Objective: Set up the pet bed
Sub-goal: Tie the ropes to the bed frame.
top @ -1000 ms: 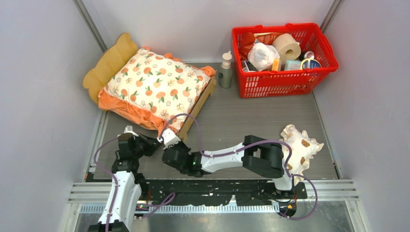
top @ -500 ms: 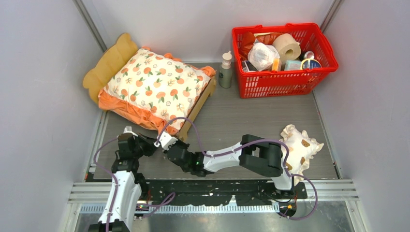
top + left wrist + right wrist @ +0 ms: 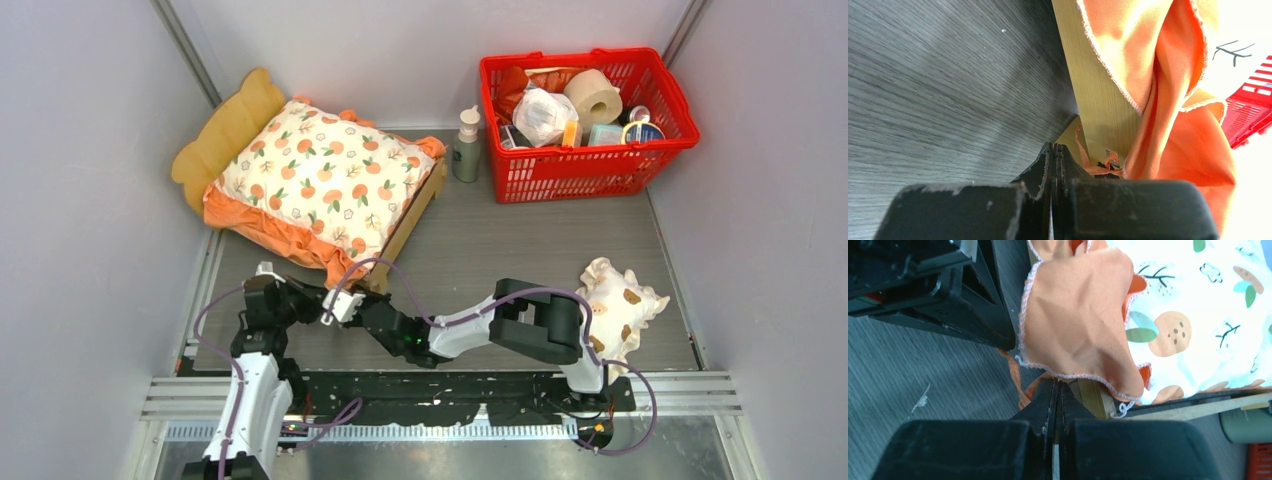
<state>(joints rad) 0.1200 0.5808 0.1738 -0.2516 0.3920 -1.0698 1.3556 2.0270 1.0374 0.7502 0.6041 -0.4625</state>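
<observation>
The pet bed [image 3: 225, 130] stands at the back left, its light-wood frame angled, with the cream orange-print cushion [image 3: 320, 180] lying on it. Both grippers meet at the bed's near corner. My left gripper [image 3: 314, 296] is shut and empty, its tips [image 3: 1055, 150] low over the floor beside the wooden side rail [image 3: 1088, 100] and the hanging orange ruffle [image 3: 1168, 100]. My right gripper [image 3: 330, 300] is shut too, its tips [image 3: 1057, 385] against the rail's end [image 3: 1093, 397] under the ruffle [image 3: 1073, 325]. A thin orange tie [image 3: 1015, 375] runs beside them.
A small frilled pillow [image 3: 620, 305] with brown spots lies on the floor at the right, near the right arm's base. At the back right stands a red basket [image 3: 590, 170] full of items, with a grey bottle [image 3: 466, 145] beside it. Grey walls close in both sides.
My right gripper has slid left and nearer along the bed's corner, ending close to the left gripper. The left arm and the bed have hardly moved.
</observation>
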